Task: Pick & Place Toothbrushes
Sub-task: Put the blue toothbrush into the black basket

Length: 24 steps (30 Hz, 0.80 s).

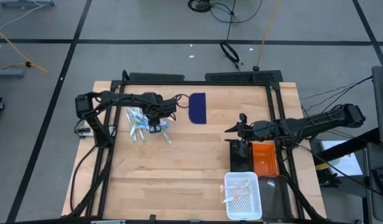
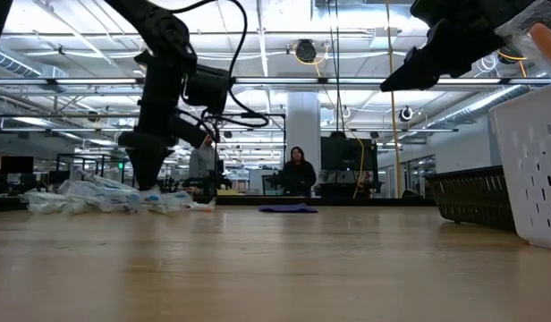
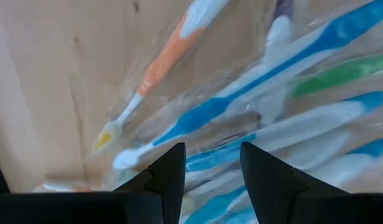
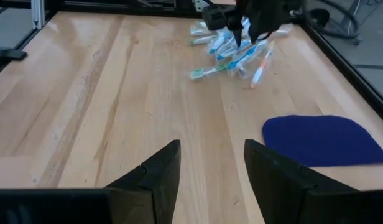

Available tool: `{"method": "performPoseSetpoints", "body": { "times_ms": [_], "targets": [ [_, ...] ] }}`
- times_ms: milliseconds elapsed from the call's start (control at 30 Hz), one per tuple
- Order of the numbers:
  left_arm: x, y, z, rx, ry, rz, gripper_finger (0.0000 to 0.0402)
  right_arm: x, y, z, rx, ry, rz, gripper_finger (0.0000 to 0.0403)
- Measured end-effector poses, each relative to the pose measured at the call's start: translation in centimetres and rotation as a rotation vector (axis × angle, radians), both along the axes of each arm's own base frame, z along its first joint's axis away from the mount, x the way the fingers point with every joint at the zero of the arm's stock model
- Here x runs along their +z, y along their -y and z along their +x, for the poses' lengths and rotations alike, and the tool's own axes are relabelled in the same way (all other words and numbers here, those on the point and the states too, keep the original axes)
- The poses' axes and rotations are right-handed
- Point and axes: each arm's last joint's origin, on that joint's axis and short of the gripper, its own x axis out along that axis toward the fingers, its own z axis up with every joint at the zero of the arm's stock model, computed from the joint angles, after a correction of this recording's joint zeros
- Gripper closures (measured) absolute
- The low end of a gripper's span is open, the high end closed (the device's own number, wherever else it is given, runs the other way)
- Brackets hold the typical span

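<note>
The toothbrushes (image 1: 137, 123) lie in a loose pile on the wooden table at the far left, mostly light blue and white, with one orange and one green, in clear wrappers (image 3: 241, 99). My left gripper (image 1: 155, 127) points down over the right side of that pile, open, with its fingertips right at the brushes (image 3: 211, 155). The low view shows it reaching down to the pile (image 2: 148, 183). My right gripper (image 1: 230, 129) hangs open above the table's right half with nothing between its fingers (image 4: 211, 152). My left gripper comes at the pile of toothbrushes from above with its fingers apart. Blue and white brushes (image 3: 210, 158) show in the gap between the fingers. Whether the fingertips touch them, I cannot tell.
A dark blue flat piece (image 1: 197, 107) lies at the far middle. At the near right stand a white perforated basket (image 1: 229, 186) holding a few brushes, a black basket (image 1: 240, 158) and an orange bin (image 1: 265, 160). Bare wood lies between the pile and the baskets.
</note>
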Motion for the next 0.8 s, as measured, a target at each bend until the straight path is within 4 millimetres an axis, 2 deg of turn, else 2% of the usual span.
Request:
{"method": "performPoseSetpoints", "body": {
  "times_ms": [100,267,600,700,800],
  "targets": [
    [-0.6,-0.1,-0.1,-0.004,-0.001,0.073,0.0245,0.0,0.0,0.0,0.006,0.0,-0.014,0.0234],
    [-1.0,-0.3,0.2,-0.053,0.038,0.087,0.0245,0.0,0.0,0.0,0.005,0.0,-0.01,0.0234],
    [-1.6,-0.9,0.9,-0.093,0.146,-0.012,0.0248,0.0,0.0,0.0,0.005,-0.002,-0.01,0.0234],
    [-2.4,-0.9,0.9,-0.09,0.119,-0.038,0.0268,0.0,0.0,0.0,0.005,-0.003,-0.01,0.0234],
    [-2.8,-0.9,0.8,-0.08,0.11,-0.058,0.0304,0.0,0.0,0.0,0.005,-0.003,-0.01,0.0234]
  ]
}}
